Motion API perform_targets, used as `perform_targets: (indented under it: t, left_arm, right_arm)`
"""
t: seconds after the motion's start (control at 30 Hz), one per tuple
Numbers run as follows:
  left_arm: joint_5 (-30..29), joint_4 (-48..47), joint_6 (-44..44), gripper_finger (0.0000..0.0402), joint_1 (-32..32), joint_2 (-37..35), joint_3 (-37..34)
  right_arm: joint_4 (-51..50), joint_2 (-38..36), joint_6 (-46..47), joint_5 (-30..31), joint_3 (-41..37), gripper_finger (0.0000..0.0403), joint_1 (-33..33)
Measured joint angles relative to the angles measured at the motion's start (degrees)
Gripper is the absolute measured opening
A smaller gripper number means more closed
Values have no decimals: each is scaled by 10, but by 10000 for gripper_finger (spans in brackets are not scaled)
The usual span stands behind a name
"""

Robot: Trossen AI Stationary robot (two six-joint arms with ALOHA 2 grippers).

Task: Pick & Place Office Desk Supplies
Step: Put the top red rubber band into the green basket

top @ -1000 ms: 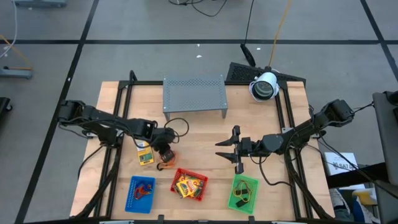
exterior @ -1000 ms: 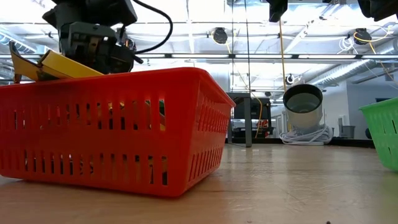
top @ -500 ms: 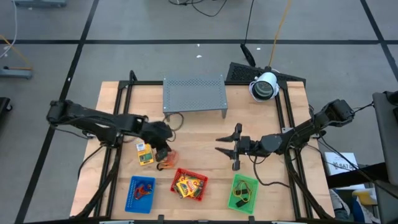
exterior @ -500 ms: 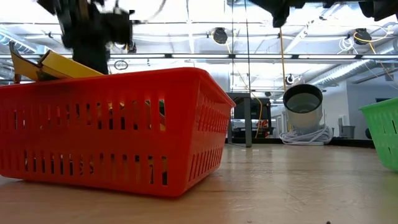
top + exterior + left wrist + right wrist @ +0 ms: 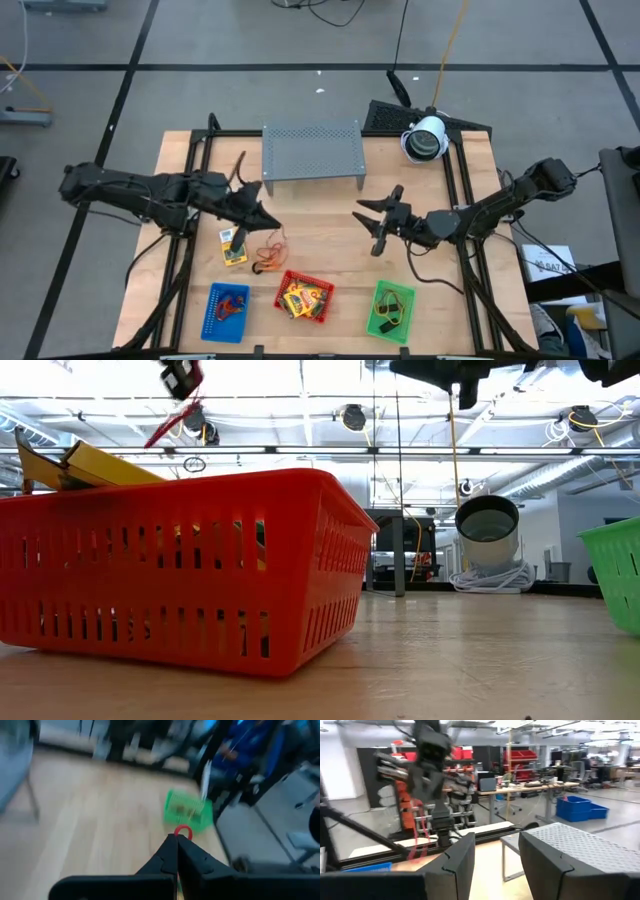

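The sorting looks partly done, judging by how things lie. In the high view the red tray [image 5: 305,297] at the near edge of the tabletop [image 5: 320,215] holds several yellow-orange packets [image 5: 295,298], the blue tray [image 5: 227,311] to its left holds a red loop, and the green tray [image 5: 392,311] to its right holds a loop and some dark bits.

Still loose are a yellow packet [image 5: 234,246] on the wood just beyond the blue tray, and a tangle of orange-red cord right of it, near the red tray's far edge.

The left pincer [image 5: 266,220] hangs above that loose pile with its fingers pressed together on a red cord, which dangles from the tips in the left wrist view and shows again lifted in the low view. That cord seems bound for a tray.

The right pincer [image 5: 379,220] waits mid-tabletop, fingers apart and empty, near the grey rack [image 5: 311,151].
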Motion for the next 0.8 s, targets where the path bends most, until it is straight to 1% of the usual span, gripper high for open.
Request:
perform_targets:
  t: [0.1,0.27,0.4,0.47,0.53,0.63,0.8]
  left_arm:
    - [4,90,40,1,-4,35,0]
    - [54,257,57,1,-8,114,0]
    - [104,375,51,2,-18,198,0]
    - [119,435,46,1,-26,240,2]
    - [122,464,43,2,-33,278,18]
    - [123,463,58,1,-47,337,66]
    - [178,438,97,1,-67,425,177]
  right_arm:
    - [0,-1,0,3,0,141,-6]
    - [0,-2,0,6,0,141,-13]
    - [1,-9,-4,48,0,141,-13]
    - [0,-13,-7,73,0,141,-13]
    - [1,-18,-9,77,0,141,-13]
    - [1,-26,-11,76,0,141,-13]
    - [-3,-40,-13,77,0,141,-13]
